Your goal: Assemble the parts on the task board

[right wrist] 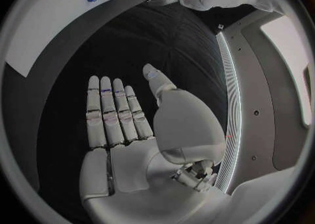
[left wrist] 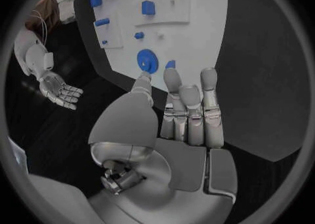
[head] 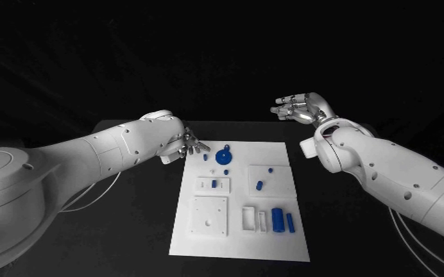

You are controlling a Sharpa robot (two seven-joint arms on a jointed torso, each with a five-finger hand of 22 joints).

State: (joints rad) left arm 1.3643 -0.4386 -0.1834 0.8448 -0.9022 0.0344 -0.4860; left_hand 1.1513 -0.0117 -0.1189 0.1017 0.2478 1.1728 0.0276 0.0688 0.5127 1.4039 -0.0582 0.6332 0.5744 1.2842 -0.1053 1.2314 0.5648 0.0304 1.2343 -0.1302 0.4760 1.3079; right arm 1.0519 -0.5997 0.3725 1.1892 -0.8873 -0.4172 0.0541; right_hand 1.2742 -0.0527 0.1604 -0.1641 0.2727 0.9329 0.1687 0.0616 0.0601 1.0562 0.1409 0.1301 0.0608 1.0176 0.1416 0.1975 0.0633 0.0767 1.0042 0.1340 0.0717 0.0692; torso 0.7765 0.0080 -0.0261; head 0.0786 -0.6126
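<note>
The white task board (head: pixel 242 226) lies flat in the middle of the black table (head: pixel 138 226), blue parts scattered on it: a round disc (head: pixel 223 158) near its far left corner, two cylinders lying flat near its near right corner. The left hand (head: pixel 190 143) is down by the far left corner, fingers straight, holding nothing. The right hand (head: pixel 301 108) floats beyond the far right corner, spread and empty.

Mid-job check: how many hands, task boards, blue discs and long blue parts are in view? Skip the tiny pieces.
Hands: 2 (left hand, right hand)
Task board: 1
Blue disc: 1
Long blue parts: 2
Total: 6
</note>
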